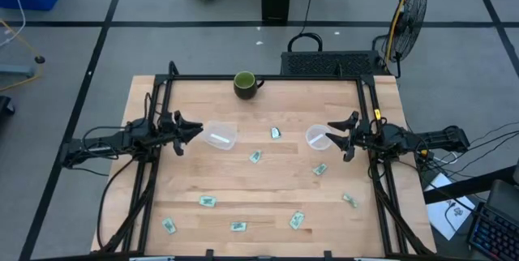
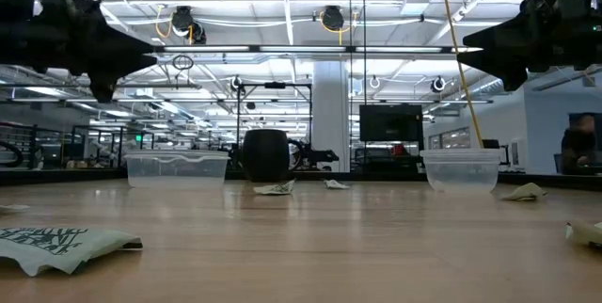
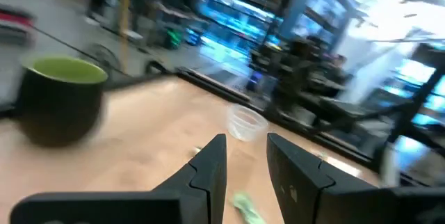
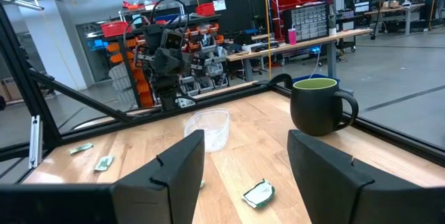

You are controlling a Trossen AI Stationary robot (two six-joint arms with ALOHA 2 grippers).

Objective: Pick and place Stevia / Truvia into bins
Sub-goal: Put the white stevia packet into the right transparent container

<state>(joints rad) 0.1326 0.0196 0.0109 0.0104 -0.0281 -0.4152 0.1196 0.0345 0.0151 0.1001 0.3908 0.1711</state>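
- The Stevia / Truvia sachets [image 1: 255, 156] lie scattered flat over the wooden table [image 1: 268, 188], none of them in a container and none in my fingers.
- From above, one sachet [image 1: 276, 133] lies between the two containers, another just nearer the middle, and one sachet [image 1: 319, 169] sits near the round cup.
- A loose row runs along the near edge: a sachet [image 1: 208, 201] left of centre, one [image 1: 169, 225] toward the left corner, one [image 1: 238, 227] near the middle, one [image 1: 297, 220] right of it, and one [image 1: 349, 200] toward the right side.
- The rounded-square tub [image 1: 220, 135] stands upright on the left half of the table, just in front of my left gripper.
- The round cup [image 1: 317, 137] stands upright on the right half, just in front of my right gripper.
- My left gripper [image 1: 190, 132] hangs above the table at the left edge, pointing inward at the tub; its fingers [image 3: 208, 168] stand partly apart with a narrow gap and nothing between them.
- My right gripper [image 1: 334, 134] hangs above the table at the right edge, pointing inward at the cup; its fingers [image 4: 177, 161] are about half open and hold nothing.
- In the low view both grippers sit well above the table top, clear of the containers.
- The dark green mug [image 1: 245, 84] stands at the far edge of the table, apart from the sachets.
- A fan [image 1: 405, 18] stands on the floor beyond the table's far right corner.
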